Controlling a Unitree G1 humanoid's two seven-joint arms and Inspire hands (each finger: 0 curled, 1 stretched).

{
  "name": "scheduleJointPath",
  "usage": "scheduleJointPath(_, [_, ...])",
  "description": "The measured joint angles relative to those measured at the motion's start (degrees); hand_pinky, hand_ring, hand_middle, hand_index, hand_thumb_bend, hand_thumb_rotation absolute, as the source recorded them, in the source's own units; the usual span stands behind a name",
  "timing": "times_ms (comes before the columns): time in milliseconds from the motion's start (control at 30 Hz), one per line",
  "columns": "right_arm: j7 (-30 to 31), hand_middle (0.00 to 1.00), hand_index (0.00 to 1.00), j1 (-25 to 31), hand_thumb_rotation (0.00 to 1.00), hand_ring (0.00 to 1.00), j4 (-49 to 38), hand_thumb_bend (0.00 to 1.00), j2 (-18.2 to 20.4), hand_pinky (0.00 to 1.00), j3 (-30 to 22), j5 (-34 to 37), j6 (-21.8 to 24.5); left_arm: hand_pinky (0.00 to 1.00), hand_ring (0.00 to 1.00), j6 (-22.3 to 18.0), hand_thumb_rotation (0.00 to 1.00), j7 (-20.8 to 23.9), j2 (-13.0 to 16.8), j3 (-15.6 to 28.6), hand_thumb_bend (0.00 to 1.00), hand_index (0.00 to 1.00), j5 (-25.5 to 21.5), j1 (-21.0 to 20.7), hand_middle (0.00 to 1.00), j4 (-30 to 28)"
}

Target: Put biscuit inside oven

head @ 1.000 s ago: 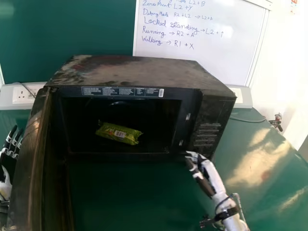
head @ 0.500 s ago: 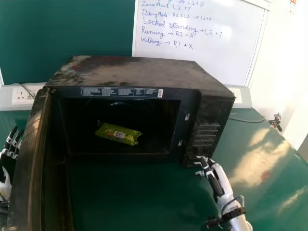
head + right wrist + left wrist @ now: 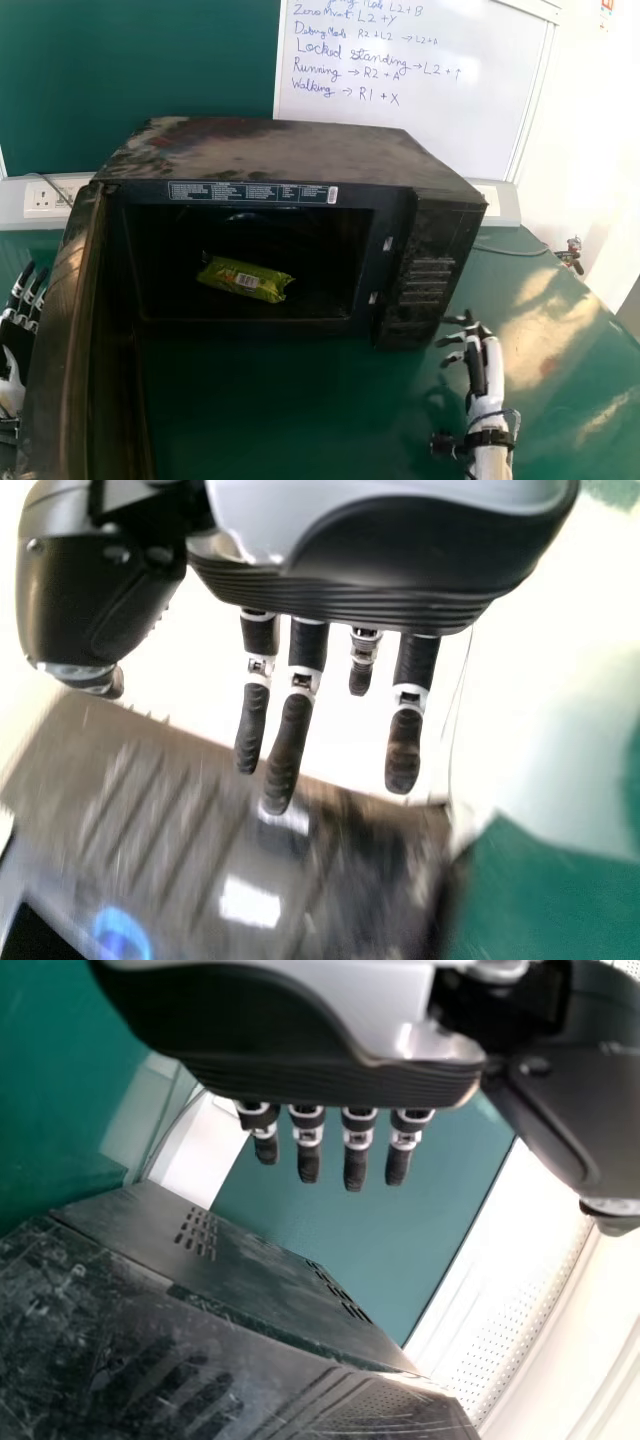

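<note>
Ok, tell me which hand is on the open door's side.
The left hand, at the head view's left edge, outside the open door; the right hand is at the other side of the oven.

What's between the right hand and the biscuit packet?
In the head view, the oven's front panel, right of the cavity opening, lies between the right hand and the biscuit packet.

Head view: high, faces forward-down, farther off. Wrist views: close at left hand [image 3: 12, 376], right hand [image 3: 490, 372]; each looks past it toward oven [image 3: 270, 150], which all share.
</note>
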Motion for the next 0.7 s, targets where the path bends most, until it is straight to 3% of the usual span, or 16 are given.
scheduleJointPath(267, [-4.99,0.34,0.59,-2.76,1.0,0.27,4.87,0.7,0.76,0.23,-0.95,-0.35,-1.96,0.0,0.69,0.0,0.0,-0.07,0.03,0.0,0.0,0.96,-0.03,0.16,0.79,0.3])
scheduleJointPath(700, [-5.13,0.36,0.6,-4.73,1.0,0.28,8.76,0.71,1.26,0.25,-1.29,-0.13,-4.45,0.0,0.67,0.58,0.0,-1.54,0.51,0.19,0.0,0.96,-0.96,0.11,0.77,0.78])
